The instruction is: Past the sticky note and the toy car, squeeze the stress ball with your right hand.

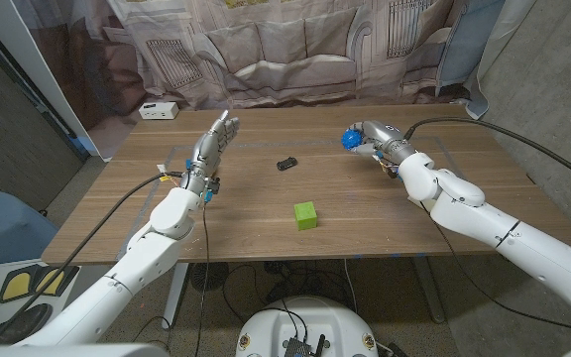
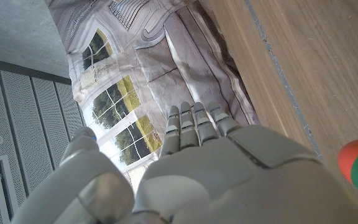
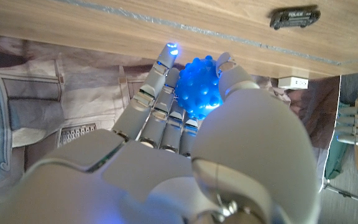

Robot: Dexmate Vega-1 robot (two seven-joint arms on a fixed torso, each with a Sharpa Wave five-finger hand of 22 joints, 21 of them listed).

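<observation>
We see the right hand (image 3: 185,155) at the worktop's (image 1: 365,238) far right, fingers (image 3: 160,93) wrapped around the blue stress ball (image 3: 199,87). Left hand (image 1: 211,149) raised, fingers straight, holding nothing. Toy car (image 3: 295,17) reads "POLICE". Green sticky note (image 1: 305,215) sits near centre.

Overhead head camera, two close wrist cameras
</observation>
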